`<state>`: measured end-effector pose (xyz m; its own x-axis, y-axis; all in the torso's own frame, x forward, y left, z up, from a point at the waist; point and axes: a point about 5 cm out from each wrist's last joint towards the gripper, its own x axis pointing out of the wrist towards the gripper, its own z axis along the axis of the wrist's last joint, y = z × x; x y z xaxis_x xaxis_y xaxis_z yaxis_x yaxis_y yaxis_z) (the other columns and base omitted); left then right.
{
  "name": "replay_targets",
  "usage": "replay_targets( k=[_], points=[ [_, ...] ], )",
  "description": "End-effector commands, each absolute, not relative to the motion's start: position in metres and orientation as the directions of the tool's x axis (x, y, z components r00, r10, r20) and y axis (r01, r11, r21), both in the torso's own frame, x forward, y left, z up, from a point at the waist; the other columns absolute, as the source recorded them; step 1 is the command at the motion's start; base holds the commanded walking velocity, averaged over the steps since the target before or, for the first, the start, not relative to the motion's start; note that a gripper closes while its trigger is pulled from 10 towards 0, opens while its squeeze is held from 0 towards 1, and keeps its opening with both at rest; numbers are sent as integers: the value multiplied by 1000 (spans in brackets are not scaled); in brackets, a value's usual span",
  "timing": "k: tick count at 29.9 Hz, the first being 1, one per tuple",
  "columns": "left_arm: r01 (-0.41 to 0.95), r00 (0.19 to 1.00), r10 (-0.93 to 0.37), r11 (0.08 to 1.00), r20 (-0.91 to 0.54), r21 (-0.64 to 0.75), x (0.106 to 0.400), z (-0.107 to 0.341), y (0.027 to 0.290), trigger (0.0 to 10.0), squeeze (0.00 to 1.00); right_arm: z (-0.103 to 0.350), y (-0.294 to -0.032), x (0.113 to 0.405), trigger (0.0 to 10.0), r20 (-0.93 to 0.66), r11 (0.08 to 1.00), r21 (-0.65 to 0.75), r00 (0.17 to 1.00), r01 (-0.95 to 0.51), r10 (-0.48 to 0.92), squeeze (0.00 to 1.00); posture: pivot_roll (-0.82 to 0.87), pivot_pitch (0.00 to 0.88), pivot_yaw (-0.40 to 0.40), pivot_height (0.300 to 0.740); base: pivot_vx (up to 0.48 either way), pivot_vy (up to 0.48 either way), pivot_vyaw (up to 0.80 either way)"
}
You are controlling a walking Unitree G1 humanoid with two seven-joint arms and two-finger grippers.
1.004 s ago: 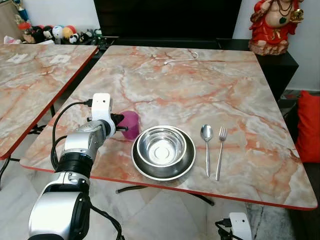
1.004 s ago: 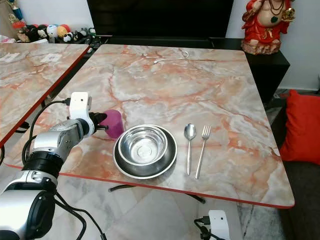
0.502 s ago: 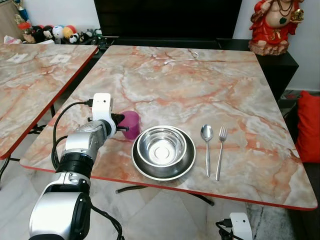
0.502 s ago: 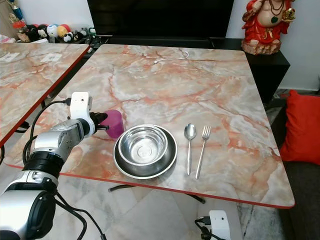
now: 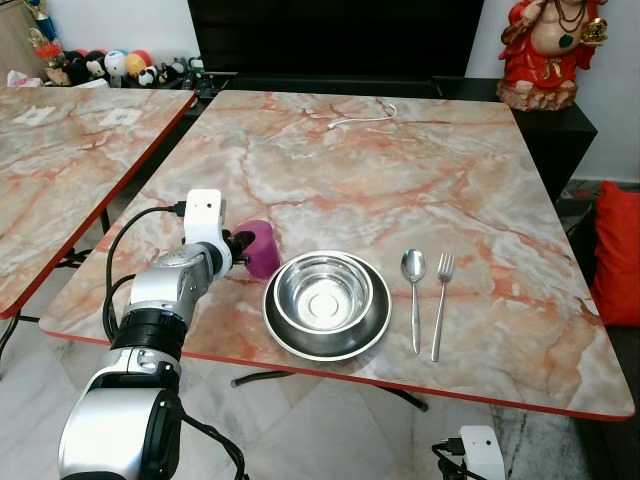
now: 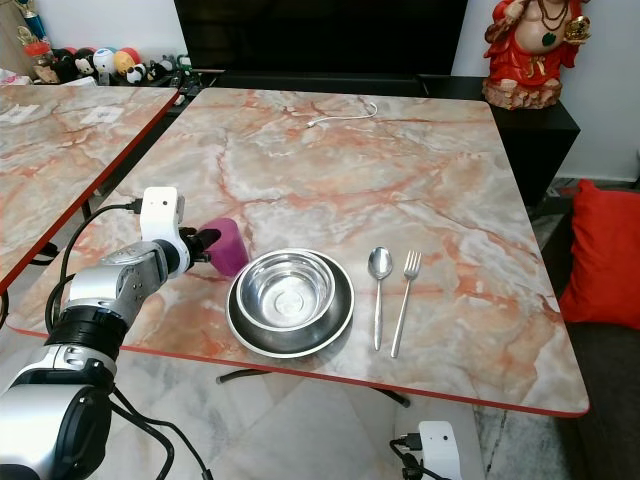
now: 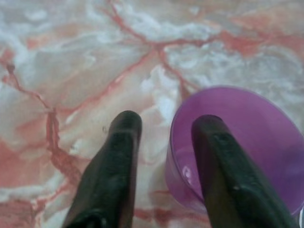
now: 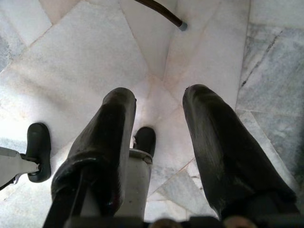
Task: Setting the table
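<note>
The marble table (image 5: 400,170) carries a place setting laid near its front edge, within easy reach of a diner. A second table (image 5: 70,160) stands to the left, and a red statue (image 5: 548,50) sits on the dark cabinet behind. A steel bowl (image 5: 323,293) rests inside a dark plate (image 5: 372,330), the centre of the setting. To its right a spoon (image 5: 414,285) and a fork (image 5: 441,300) lie side by side, handles toward the table's edge, apart from each other and just beside the plate.

The purple cup (image 5: 261,247) stands tilted just left of the plate, seemingly the drink's spot. The left gripper (image 7: 164,137) is at the cup, fingers parted: one finger (image 7: 223,161) reaches over the rim into the cup, the other (image 7: 111,166) hangs outside over bare marble. Whether the inner finger presses the wall is hard to tell; it looks like a loosened hold, the cup's weight on the table.

The right gripper (image 8: 156,114) hangs idle over the floor, fingers spread with nothing between them.

A white cable (image 5: 362,116) lies at the far side.
</note>
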<state>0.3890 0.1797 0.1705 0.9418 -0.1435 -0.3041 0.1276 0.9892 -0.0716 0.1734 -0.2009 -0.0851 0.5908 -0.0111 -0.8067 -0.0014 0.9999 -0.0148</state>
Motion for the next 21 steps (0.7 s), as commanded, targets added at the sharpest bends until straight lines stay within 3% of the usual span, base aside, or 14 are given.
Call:
replay_targets(
  k=[1,3,5,7,8,14,21],
  points=[
    [119,943,-138,989,-302,-83,388,171,180,10000,569,-88,-200,168,10000,-816,1000,-14,578,-1,-11,0,-3,0,26,740,0,0,0],
    [119,945,-138,989,-296,-83,388,173,180,10000,569,-88,-200,168,10000,-816,1000,-14,578,0,-11,0,-4,0,27,740,0,0,0],
    [121,953,-141,988,-267,-91,390,178,178,10000,424,-88,-200,168,10000,-816,1000,-13,579,2,-12,0,-2,0,29,740,0,0,0],
    [120,954,-140,989,-265,-91,390,179,179,10000,424,-88,-200,168,10000,-816,1000,-13,579,2,-12,0,-2,0,29,740,0,0,0],
    [120,956,-139,989,-257,-88,390,180,179,10000,0,-88,-200,168,10000,-815,1000,-13,579,2,-12,0,-2,0,29,740,0,0,0],
    [162,986,-164,986,-37,-41,387,207,180,10000,0,-88,-199,168,10000,-815,1000,-11,580,4,-12,0,-2,2,29,740,0,0,0],
    [72,983,-115,959,142,274,360,203,190,10000,0,-88,-199,168,10000,-816,1000,-13,579,2,-12,0,-2,0,34,740,0,0,0]
  ],
)
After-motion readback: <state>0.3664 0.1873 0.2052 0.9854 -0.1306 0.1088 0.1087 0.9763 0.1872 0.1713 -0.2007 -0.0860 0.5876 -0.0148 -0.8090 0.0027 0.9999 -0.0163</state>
